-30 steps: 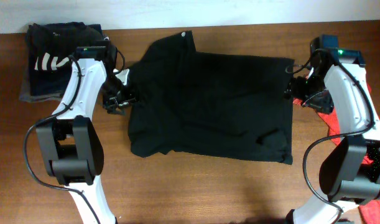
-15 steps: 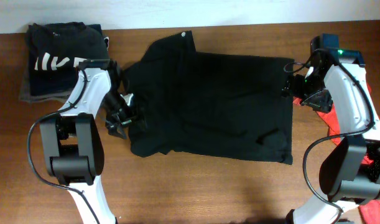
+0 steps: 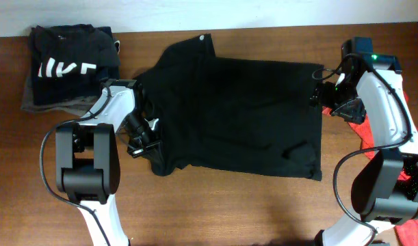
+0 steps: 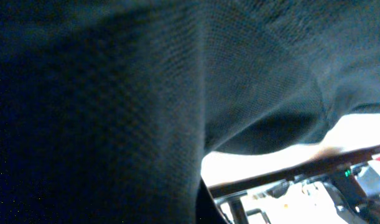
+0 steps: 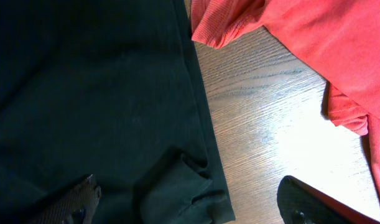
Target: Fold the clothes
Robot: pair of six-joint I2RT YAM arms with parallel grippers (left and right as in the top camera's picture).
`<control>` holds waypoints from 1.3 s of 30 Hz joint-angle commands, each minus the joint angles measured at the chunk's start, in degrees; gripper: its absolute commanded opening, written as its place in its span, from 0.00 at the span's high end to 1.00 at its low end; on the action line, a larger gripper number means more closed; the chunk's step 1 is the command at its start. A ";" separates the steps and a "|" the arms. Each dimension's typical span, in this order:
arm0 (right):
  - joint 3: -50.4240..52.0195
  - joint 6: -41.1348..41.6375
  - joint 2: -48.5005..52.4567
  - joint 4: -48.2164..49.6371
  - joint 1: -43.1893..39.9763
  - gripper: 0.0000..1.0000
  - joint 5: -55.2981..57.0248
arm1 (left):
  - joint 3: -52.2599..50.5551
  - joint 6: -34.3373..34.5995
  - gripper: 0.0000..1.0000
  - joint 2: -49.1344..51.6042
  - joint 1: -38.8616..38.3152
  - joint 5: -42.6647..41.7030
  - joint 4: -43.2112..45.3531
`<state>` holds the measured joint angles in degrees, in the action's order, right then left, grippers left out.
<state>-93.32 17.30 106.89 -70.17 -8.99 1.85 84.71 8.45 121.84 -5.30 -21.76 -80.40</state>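
A black shirt (image 3: 229, 109) lies spread flat in the middle of the table. My left gripper (image 3: 143, 139) is at the shirt's left edge, low down by the sleeve. It is shut on the cloth. In the left wrist view black fabric (image 4: 115, 93) fills nearly the whole frame and hides the fingers. My right gripper (image 3: 317, 96) hovers over the shirt's right edge. It is open, with one finger (image 5: 78, 200) over the cloth and the other finger (image 5: 305, 200) over bare wood. A fold near the hem's front corner lies between them.
A stack of folded dark clothes (image 3: 61, 61) sits at the back left corner. Red garments (image 3: 364, 130) lie at the right edge beside the right arm, and red cloth (image 5: 301, 37) comes close to the shirt's hem. Bare wood (image 3: 215, 205) runs along the front.
My left gripper has slid down the shirt's left edge, toward the front, and closed on the cloth; that edge has bunched slightly. The right arm has stayed put, open.
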 commanded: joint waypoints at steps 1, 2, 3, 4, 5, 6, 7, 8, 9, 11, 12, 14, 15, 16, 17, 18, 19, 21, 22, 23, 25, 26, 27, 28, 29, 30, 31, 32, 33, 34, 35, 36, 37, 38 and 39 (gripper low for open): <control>0.28 -0.33 -0.02 0.26 -0.46 0.04 -0.11 | 3.43 -0.13 0.99 -0.26 0.22 -0.96 -3.34; 0.28 -0.33 -0.02 0.37 -0.46 0.04 -0.11 | 4.92 -0.13 0.99 -0.39 0.20 -0.83 -4.57; 0.28 -0.33 -0.02 0.42 -0.46 0.04 -0.11 | 6.58 -0.13 0.99 -0.61 0.20 -0.74 -5.73; 0.28 -0.33 -0.02 0.42 -0.46 0.04 -0.09 | 7.98 -0.11 0.99 -0.72 0.20 -0.74 -6.49; 0.28 -0.33 -0.02 0.39 -0.46 0.04 0.02 | 9.68 -0.09 0.99 -0.92 0.22 -0.50 -7.37; 0.28 -0.33 -0.02 0.37 -0.46 0.04 0.15 | 11.58 -0.02 0.99 -0.98 0.20 0.31 -8.22; 0.28 -0.33 -0.02 0.35 -0.46 0.04 0.24 | 13.62 0.57 0.99 -1.03 0.20 1.92 -9.07; 0.28 -0.33 -0.02 0.35 -0.46 0.04 0.28 | 16.48 1.88 0.99 -1.03 0.20 5.01 -10.08; 0.28 -0.33 -0.02 0.35 -0.46 0.04 0.26 | 18.84 2.45 0.99 -1.03 0.20 7.34 -10.25; 0.28 -0.33 -0.02 0.39 -0.46 0.04 0.26 | 21.66 2.49 0.99 -1.01 0.22 8.15 -8.94; 0.28 -0.33 -0.02 0.39 -0.46 0.04 0.26 | 22.03 2.49 0.99 -1.03 0.20 8.00 -7.48; 0.28 -0.33 -0.02 0.39 -0.46 0.04 0.26 | 22.05 2.45 0.99 -0.98 0.20 8.04 -4.26; 0.28 -0.33 -0.02 0.37 -0.46 0.04 0.26 | 22.05 2.45 1.00 -0.85 0.20 8.04 -2.43; 0.33 -0.33 -0.02 0.39 -0.46 0.03 0.26 | 22.05 2.47 0.99 -0.83 0.20 8.02 1.51; 0.33 -0.31 -0.02 0.39 -0.46 0.03 0.26 | 22.05 2.45 0.99 -0.83 0.20 8.02 3.41; 0.33 -0.33 -0.02 0.37 -0.46 0.04 0.26 | 22.05 2.47 1.00 -0.83 0.20 8.02 4.90; 0.33 -0.31 -0.02 0.33 -0.46 0.04 0.24 | 22.05 2.67 0.99 -0.83 0.13 8.07 8.22; 0.33 -0.31 -0.02 0.33 -0.44 0.04 0.11 | 22.05 2.64 0.99 -0.79 0.13 8.09 11.43; 0.33 -0.28 -0.02 0.33 -0.42 0.04 0.04 | 22.05 2.64 0.94 -0.79 0.15 8.09 12.92; 0.33 -0.28 -0.02 0.15 -0.39 0.04 0.04 | 22.05 2.62 0.87 -0.79 0.15 8.11 14.47; 0.33 -0.26 -0.02 -0.26 -0.39 0.03 -0.02 | 22.05 2.60 0.72 -0.79 0.13 8.11 17.75; 0.33 -0.26 0.00 -0.42 -0.39 0.03 -0.17 | 22.05 2.43 0.68 -0.79 0.13 8.09 19.12; 0.33 -0.26 -0.02 -0.52 -0.39 0.04 -0.22 | 22.05 2.19 0.64 -0.76 0.15 8.11 20.90; 0.33 -0.26 0.00 -0.52 -0.39 0.04 -0.39 | 22.05 2.19 0.52 -0.76 0.15 8.11 22.53; 0.33 -0.26 -0.02 -0.52 -0.39 0.04 -0.63 | 22.05 2.19 0.37 -0.76 0.15 8.11 24.04; 0.33 -0.28 0.00 -0.52 -0.39 0.04 -1.27 | 22.05 2.16 0.28 -0.76 0.15 8.13 25.46; 0.33 -0.26 -0.02 -0.52 -0.39 0.04 -1.88 | 22.05 1.81 0.27 -0.76 0.15 8.13 26.60; 0.33 -0.28 -0.02 -0.61 -0.39 0.04 -2.62 | 22.05 1.05 0.27 -0.76 0.15 8.11 27.30; 0.33 -0.28 -0.02 -0.94 -0.39 0.04 -3.50 | 22.05 0.11 0.27 -0.76 0.13 8.13 27.76; 0.33 -0.28 -0.02 -1.42 -0.39 0.04 -4.28 | 22.05 -0.44 0.27 -0.76 0.15 8.15 27.82; 0.33 -0.28 -0.02 -2.05 -0.39 0.04 -4.70 | 22.05 -0.37 0.27 -0.79 0.15 8.11 27.63; 0.33 -0.24 -0.04 -3.15 -0.39 0.04 -4.90 | 22.08 -0.37 0.27 -0.79 0.20 8.09 27.21; 0.33 0.26 -0.09 -4.20 -0.39 0.04 -4.85 | 22.08 -0.37 0.27 -0.81 0.24 8.13 26.71; 0.33 1.20 -0.15 -5.81 -0.39 0.04 -4.83 | 22.08 -0.33 0.26 -0.81 0.39 8.11 25.83; 0.33 1.90 -0.15 -7.26 -0.39 0.04 -4.83 | 22.08 -0.24 0.25 -0.90 0.74 8.09 24.59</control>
<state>-93.30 17.56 106.89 -75.00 -9.02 -1.63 106.00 9.63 121.80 -5.26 -13.85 -53.87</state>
